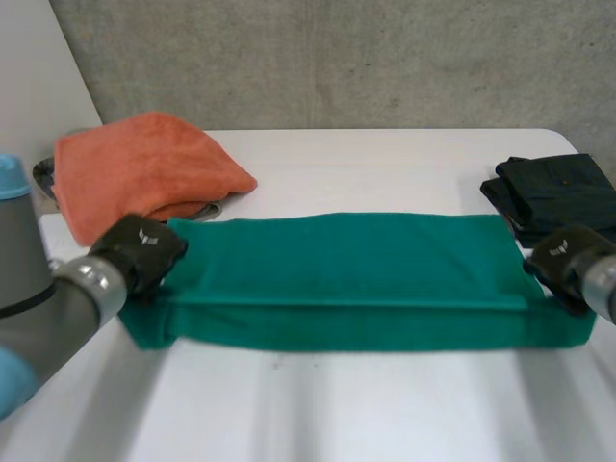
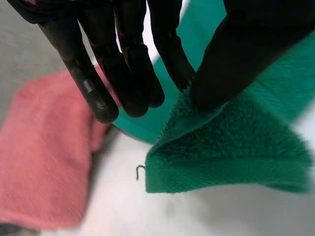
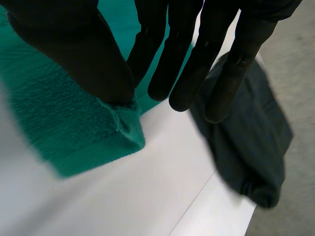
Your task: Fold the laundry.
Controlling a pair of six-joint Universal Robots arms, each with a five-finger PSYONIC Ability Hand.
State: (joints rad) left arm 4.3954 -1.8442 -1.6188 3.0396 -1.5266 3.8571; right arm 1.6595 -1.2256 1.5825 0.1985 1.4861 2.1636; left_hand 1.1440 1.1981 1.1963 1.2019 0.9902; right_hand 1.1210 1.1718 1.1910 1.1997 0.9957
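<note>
A green towel (image 1: 346,279) lies folded lengthwise across the middle of the table, its near layer reaching past the upper one. My left hand (image 1: 140,252) is at its left end and pinches a corner of the towel (image 2: 221,152) between thumb and a finger, lifted a little off the table. My right hand (image 1: 570,265) is at the towel's right end, and its thumb and a finger pinch the towel's corner (image 3: 118,132) there.
An orange towel (image 1: 140,173) lies heaped at the back left, close behind my left hand, also seen beside its fingers as the orange towel (image 2: 44,157). A folded dark garment (image 1: 558,192) lies at the back right, right behind my right hand. White table (image 1: 366,404) in front.
</note>
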